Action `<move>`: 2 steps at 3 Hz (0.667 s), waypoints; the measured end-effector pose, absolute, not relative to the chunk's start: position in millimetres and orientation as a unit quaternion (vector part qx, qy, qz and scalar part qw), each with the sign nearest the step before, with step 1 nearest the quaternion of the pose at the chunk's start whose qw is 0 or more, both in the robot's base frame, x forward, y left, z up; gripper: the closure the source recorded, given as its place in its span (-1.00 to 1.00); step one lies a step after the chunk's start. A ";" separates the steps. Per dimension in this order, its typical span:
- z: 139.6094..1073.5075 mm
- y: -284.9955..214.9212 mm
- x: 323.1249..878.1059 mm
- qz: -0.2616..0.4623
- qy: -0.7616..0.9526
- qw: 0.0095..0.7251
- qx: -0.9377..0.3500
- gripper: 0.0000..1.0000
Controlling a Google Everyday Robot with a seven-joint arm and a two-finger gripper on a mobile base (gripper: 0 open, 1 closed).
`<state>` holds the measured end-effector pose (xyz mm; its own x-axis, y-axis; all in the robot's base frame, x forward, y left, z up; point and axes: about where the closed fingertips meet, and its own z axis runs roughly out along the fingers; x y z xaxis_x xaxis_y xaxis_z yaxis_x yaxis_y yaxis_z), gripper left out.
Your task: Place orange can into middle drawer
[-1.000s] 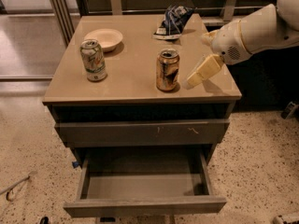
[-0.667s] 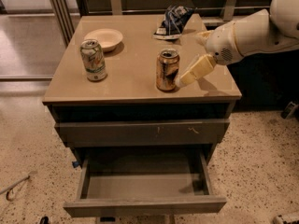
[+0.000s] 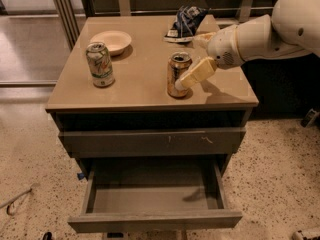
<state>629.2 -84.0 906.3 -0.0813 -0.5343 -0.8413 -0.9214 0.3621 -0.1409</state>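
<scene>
The orange can [image 3: 177,73] stands upright on the cabinet top [image 3: 145,79], right of the middle. My gripper [image 3: 186,60] comes in from the right at can height and is open. Its near cream finger [image 3: 196,73] lies across the can's right side, and its far finger [image 3: 200,36] shows behind the can. I cannot tell whether either finger touches the can. The middle drawer [image 3: 155,219] is pulled out at the bottom of the cabinet, and its grey inside holds nothing.
A green-and-white can [image 3: 100,64] stands at the left of the top. A pale bowl [image 3: 111,40] sits behind it. A blue chip bag [image 3: 186,21] lies at the back. A shut drawer front with pale scratches [image 3: 155,141] sits above the open drawer.
My gripper has moved left and a little down towards the orange can. Its near finger now overlaps the can's right side. The can has not moved.
</scene>
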 end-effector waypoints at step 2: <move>888.7 -59.9 643.3 0.236 0.690 0.434 -0.529 -1.00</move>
<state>643.3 -59.9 888.7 -0.0634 -0.5252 -0.8486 -0.9354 0.3276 -0.1329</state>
